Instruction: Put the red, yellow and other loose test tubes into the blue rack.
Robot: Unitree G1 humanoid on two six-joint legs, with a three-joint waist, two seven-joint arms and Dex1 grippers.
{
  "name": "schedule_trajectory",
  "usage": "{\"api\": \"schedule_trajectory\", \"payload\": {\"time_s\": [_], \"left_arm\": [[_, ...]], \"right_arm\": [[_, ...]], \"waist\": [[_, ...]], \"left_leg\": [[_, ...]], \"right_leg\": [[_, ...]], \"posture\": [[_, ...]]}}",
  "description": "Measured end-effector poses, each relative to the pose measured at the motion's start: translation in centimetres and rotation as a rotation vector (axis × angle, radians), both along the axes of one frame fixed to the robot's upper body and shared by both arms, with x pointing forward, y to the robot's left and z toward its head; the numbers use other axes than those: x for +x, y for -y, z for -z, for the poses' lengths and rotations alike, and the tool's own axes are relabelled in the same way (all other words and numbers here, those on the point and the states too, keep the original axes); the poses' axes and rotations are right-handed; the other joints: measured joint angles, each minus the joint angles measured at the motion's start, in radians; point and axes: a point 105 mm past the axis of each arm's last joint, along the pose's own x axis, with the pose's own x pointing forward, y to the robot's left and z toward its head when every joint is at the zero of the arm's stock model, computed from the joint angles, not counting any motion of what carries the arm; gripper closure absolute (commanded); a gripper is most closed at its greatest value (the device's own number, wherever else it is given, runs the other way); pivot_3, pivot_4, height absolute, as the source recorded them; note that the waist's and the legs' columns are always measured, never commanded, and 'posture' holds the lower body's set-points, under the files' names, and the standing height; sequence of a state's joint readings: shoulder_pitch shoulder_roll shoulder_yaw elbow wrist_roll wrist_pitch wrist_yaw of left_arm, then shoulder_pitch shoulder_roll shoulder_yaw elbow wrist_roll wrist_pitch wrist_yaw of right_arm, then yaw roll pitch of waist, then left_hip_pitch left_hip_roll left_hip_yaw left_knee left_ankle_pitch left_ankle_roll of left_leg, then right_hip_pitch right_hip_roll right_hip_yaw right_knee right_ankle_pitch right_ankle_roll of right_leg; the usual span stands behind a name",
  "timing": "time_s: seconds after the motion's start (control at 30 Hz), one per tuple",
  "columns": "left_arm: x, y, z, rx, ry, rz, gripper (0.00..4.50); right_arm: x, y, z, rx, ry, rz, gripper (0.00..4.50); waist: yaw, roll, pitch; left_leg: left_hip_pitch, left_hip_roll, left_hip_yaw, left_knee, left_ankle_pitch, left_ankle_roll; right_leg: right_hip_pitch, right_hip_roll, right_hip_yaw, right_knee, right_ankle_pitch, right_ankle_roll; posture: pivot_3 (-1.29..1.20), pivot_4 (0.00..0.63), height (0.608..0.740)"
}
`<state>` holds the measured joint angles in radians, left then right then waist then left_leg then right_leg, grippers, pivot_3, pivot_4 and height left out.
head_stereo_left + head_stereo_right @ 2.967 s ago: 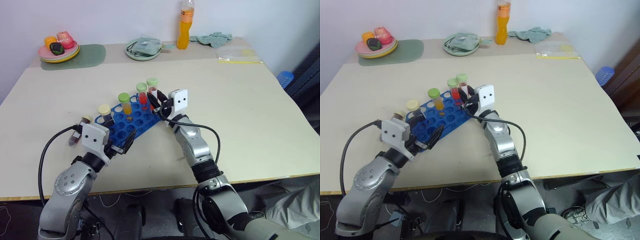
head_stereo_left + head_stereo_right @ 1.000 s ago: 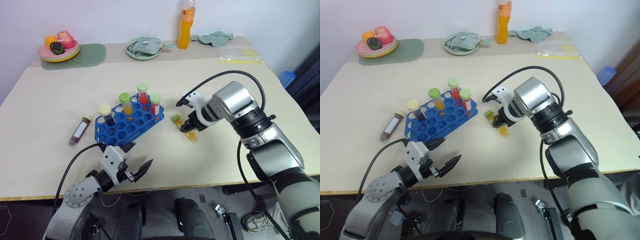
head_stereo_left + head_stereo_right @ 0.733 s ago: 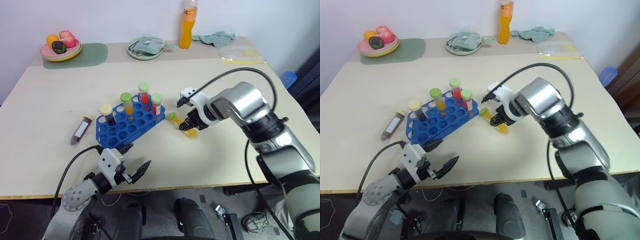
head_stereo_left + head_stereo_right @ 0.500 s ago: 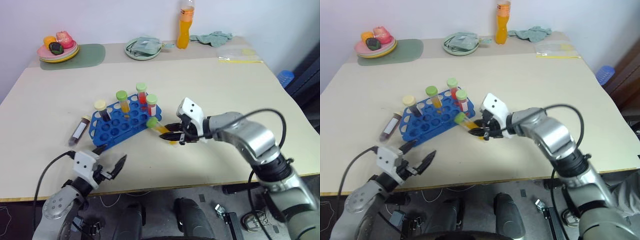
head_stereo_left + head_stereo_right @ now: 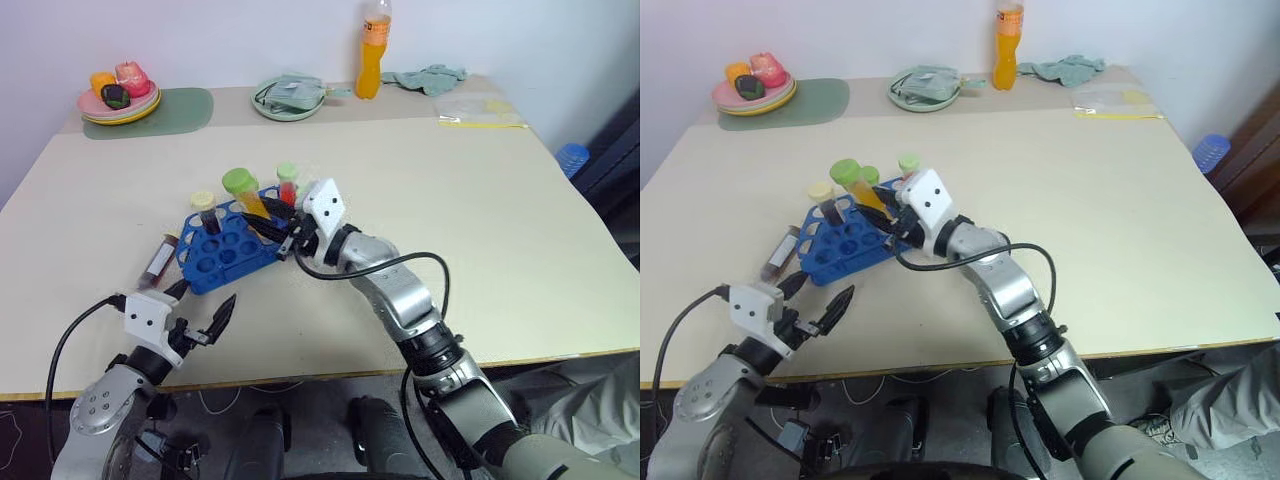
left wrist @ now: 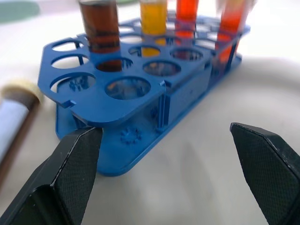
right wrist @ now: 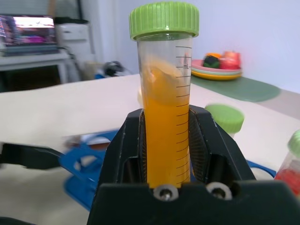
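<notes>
Bright blue plastic rack with a grid of round holes, the landmark, holds several capped tubes. Right gripper, above the rack, clamps a clear plastic tube of yellow-orange liquid with a green cap, tilted. Left gripper, jaws wide and empty, sits near the rack's front. A cream-capped dark tube lies just beside the rack. Risk: a tilted tube could catch a hole's rim and shove the rack.

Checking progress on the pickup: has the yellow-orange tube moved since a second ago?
Yes. The yellow-orange tube, then already held in the right claw just to the right of the blue rack, is now raised over the rack.
</notes>
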<state>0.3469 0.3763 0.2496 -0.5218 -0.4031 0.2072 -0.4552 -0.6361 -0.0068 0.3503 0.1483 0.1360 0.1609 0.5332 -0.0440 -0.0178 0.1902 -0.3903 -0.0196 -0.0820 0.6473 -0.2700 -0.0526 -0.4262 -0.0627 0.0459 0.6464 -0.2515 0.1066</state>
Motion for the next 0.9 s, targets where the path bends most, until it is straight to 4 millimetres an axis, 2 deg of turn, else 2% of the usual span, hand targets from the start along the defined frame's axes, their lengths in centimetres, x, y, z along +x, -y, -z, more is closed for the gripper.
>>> {"api": "schedule_trajectory", "payload": {"time_s": [0.2,0.43,0.57,0.67,0.73,0.9], "left_arm": [[-1.0,0.1,0.2,0.018,-0.06,0.016,0.0],[-1.2,0.6,-0.8,0.03,-0.053,0.008,0.0],[-1.7,0.7,-0.3,0.034,-0.093,0.004,0.0],[-2.1,0.1,-0.3,0.051,-0.109,0.002,0.0],[-2.2,-0.2,-1.0,0.059,-0.09,0.005,0.0],[-2.3,-0.2,-1.4,0.071,-0.082,0.039,0.0]], "right_arm": [[0.5,-0.4,1.2,0.003,-0.005,0.008,3.75],[0.6,-0.5,1.3,0.019,-0.005,0.009,3.75],[0.7,-0.3,1.1,0.026,-0.002,0.009,3.75],[0.8,-0.1,1.0,0.035,0.001,0.01,3.75],[0.9,-0.1,1.0,0.043,0.002,0.014,3.75],[1.2,-0.2,1.9,0.04,-0.008,0.026,3.75]], "waist": [[-0.001,0.0,0.0],[0.0,0.0,0.0],[-0.002,0.0,0.0],[-0.002,0.0,0.0],[-0.001,0.0,0.0],[-0.001,0.0,0.0]], "left_leg": [[0.0,0.0,0.0,0.0,0.0,0.0],[0.0,0.0,0.0,0.0,0.0,0.0],[0.0,0.0,0.0,0.0,0.0,0.0],[0.0,0.0,0.0,0.0,0.0,0.0],[0.0,0.0,0.0,0.0,0.0,0.0],[0.0,0.0,0.0,0.0,0.0,0.0]], "right_leg": [[0.0,0.0,0.0,0.0,0.0,0.0],[0.0,0.0,0.0,0.0,0.0,0.0],[0.0,0.001,0.0,0.0,0.0,0.0],[0.0,0.001,0.0,0.0,0.0,0.0],[0.0,0.001,0.0,0.0,0.0,0.0],[0.0,0.0,0.0,0.0,0.0,0.0]], "posture": [[0.0,0.15,0.74],[0.0,0.15,0.74],[0.0,0.15,0.74],[0.0,0.15,0.74],[0.0,0.15,0.74],[0.0,0.15,0.74]]}}
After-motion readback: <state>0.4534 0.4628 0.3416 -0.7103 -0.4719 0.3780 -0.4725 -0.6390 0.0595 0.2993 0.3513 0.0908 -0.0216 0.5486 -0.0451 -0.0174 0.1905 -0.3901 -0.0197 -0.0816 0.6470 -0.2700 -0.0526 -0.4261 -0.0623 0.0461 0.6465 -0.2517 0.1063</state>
